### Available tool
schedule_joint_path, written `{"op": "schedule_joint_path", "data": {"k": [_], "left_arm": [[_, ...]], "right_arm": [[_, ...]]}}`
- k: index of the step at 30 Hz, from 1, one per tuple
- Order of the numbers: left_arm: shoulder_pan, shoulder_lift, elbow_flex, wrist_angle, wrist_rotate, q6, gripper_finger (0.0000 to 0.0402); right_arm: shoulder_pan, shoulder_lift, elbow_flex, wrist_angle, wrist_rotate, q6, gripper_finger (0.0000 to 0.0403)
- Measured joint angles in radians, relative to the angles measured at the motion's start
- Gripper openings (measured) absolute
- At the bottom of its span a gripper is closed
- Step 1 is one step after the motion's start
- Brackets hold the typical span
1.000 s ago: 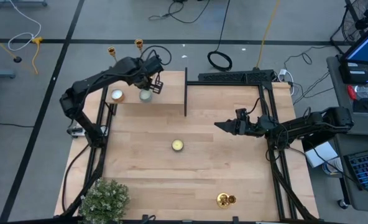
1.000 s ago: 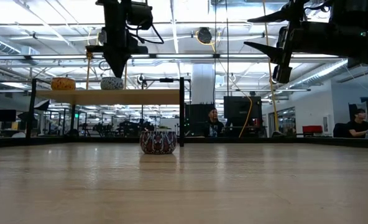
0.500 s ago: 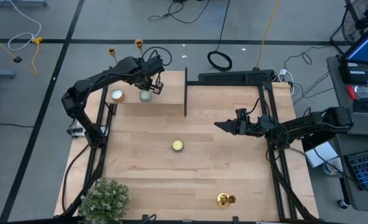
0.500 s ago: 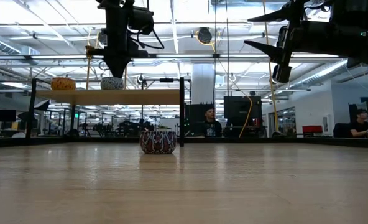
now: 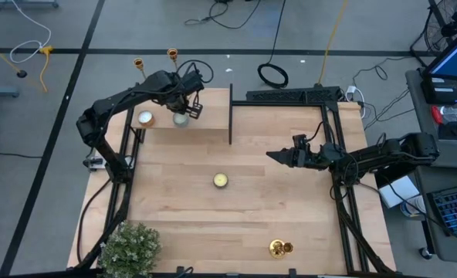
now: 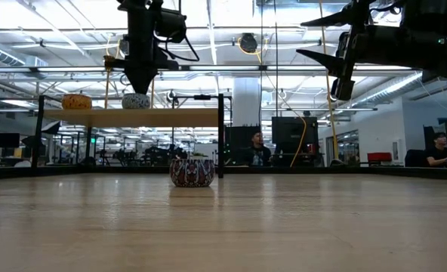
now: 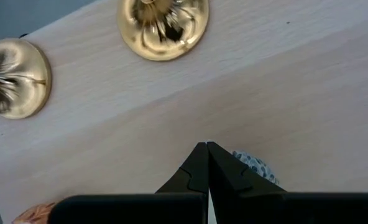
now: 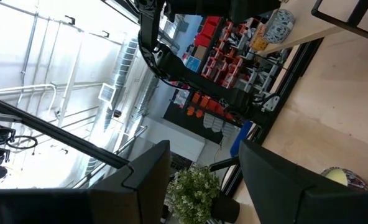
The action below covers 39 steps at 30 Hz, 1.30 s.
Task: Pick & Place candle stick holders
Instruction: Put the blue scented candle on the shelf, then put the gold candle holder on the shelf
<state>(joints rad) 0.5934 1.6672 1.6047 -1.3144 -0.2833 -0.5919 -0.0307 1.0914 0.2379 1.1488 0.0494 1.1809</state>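
Left gripper above raised shelf, jaws pressed together, empty; two candle stick holders just beyond jaws. Third holder on counter, well apart. Right gripper hovering mid-counter, jaws parted, empty.

The pale smooth wooden worktop looked matt; the glossy brass candle stick holders shone; the black left pincer looked matt plastic.

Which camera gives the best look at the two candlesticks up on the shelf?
The left wrist view: both candlesticks' gold bases show large in it, seen from above the shut left gripper. The high view shows them only as small gold cups. In the low and right wrist views I cannot make them out.
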Motion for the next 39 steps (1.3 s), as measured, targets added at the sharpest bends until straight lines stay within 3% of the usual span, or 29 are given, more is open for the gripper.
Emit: {"op": "schedule_joint_path", "data": {"k": [16,24,36,39], "left_arm": [[0.000,0.000,0.000,-0.019,0.005,0.001,0.0000],[-0.001,0.000,0.000,0.032,-0.048,0.028,0.0000],[-0.079,-0.012,0.001,0.293,0.131,0.187,0.0000],[-0.107,-0.028,0.002,0.383,0.220,0.221,0.0000]], "right_arm": [[0.000,0.000,0.000,0.000,0.000,0.003,0.0192],[0.000,0.000,0.000,0.000,0.000,0.003,0.0192],[0.000,0.000,0.000,0.000,0.000,0.003,0.0192],[0.000,0.000,0.000,0.000,0.001,0.004,0.0192]]}}
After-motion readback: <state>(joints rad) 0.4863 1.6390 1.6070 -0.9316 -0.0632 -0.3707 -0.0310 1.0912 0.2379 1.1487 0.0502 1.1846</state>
